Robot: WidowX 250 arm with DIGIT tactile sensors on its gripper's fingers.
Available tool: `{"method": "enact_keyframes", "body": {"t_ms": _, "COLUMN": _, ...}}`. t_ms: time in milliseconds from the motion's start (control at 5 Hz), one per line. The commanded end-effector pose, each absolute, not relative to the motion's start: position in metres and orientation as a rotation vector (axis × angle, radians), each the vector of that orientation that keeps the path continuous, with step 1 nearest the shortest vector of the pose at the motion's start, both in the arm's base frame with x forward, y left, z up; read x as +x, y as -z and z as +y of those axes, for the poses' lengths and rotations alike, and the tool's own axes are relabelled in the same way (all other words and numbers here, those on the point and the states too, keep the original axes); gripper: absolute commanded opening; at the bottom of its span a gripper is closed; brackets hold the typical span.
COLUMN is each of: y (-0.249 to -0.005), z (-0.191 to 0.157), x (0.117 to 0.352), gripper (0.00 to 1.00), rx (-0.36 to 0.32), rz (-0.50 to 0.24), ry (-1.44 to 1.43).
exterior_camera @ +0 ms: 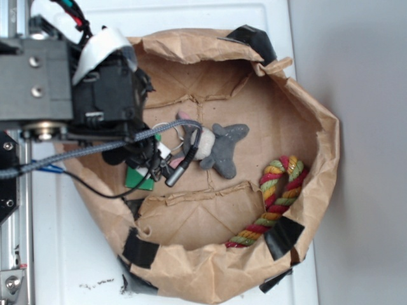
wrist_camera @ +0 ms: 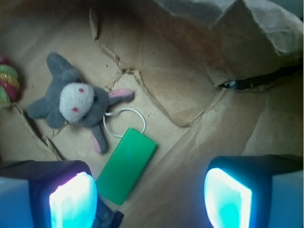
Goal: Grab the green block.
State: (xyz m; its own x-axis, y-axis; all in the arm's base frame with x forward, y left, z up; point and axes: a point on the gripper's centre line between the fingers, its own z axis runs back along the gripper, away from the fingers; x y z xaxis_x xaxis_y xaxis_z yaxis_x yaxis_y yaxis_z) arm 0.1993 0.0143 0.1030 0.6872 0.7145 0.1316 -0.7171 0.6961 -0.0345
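The green block (wrist_camera: 126,164) lies flat on the brown paper floor, tilted, close to the left fingertip in the wrist view. From outside, only a corner of the green block (exterior_camera: 139,178) shows beneath the arm. My gripper (wrist_camera: 151,199) hangs above the paper floor, open wide, nothing between its two glowing pads. The block sits in the left half of the gap, below the fingers. In the exterior view the gripper (exterior_camera: 152,162) is mostly hidden by the black wrist and cables.
A grey plush toy (wrist_camera: 73,102) with pink ears lies beside the block's far end, a white loop at its side. The braided rope (exterior_camera: 275,198) rests at the right of the paper-bag bin (exterior_camera: 318,159). Crumpled paper walls rise all around.
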Motion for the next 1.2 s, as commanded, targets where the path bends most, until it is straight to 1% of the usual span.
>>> {"method": "enact_keyframes", "body": {"t_ms": 0, "y": -0.080, "z": -0.007, "x": 0.229, "gripper": 1.00, "rx": -0.012, "rz": -0.221, "ry": -0.875}}
{"method": "enact_keyframes", "body": {"t_ms": 200, "y": -0.075, "z": -0.018, "x": 0.254, "gripper": 1.00, "rx": 0.000, "rz": -0.213, "ry": -0.897}}
{"method": "enact_keyframes", "body": {"t_ms": 400, "y": -0.071, "z": -0.020, "x": 0.263, "gripper": 1.00, "rx": 0.013, "rz": -0.198, "ry": -0.898}}
{"method": "enact_keyframes", "body": {"t_ms": 600, "y": -0.069, "z": -0.013, "x": 0.258, "gripper": 1.00, "rx": 0.004, "rz": -0.206, "ry": -0.868}}
{"method": "enact_keyframes", "body": {"t_ms": 800, "y": -0.078, "z": -0.002, "x": 0.252, "gripper": 1.00, "rx": -0.020, "rz": -0.194, "ry": -0.845}}
{"method": "enact_keyframes", "body": {"t_ms": 1000, "y": -0.080, "z": 0.008, "x": 0.254, "gripper": 1.00, "rx": -0.032, "rz": -0.191, "ry": -0.826}}
